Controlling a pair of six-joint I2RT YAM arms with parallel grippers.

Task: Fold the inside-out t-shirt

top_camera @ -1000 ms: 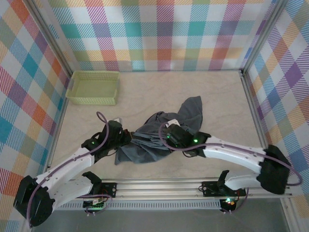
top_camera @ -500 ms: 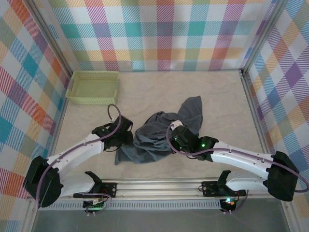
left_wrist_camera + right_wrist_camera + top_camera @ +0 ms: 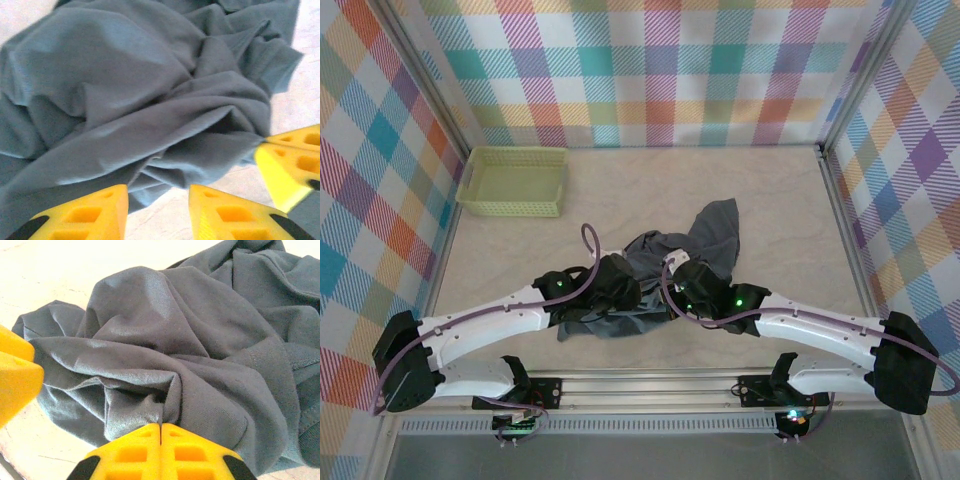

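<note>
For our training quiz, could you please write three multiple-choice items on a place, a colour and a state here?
1. Where is the pale yellow-green plastic mesh basket? A far-left corner; B near-right corner; C under the shirt
2. What colour is the crumpled cloth t-shirt? A red; B slate blue-grey; C white
3. How is the right pincer? A wide open; B shut on nothing; C shut on the t-shirt
1 A, it sits far left at the back; 2 B, both wrist views show it; 3 C, its yellow fingers pinch a fold.
</note>
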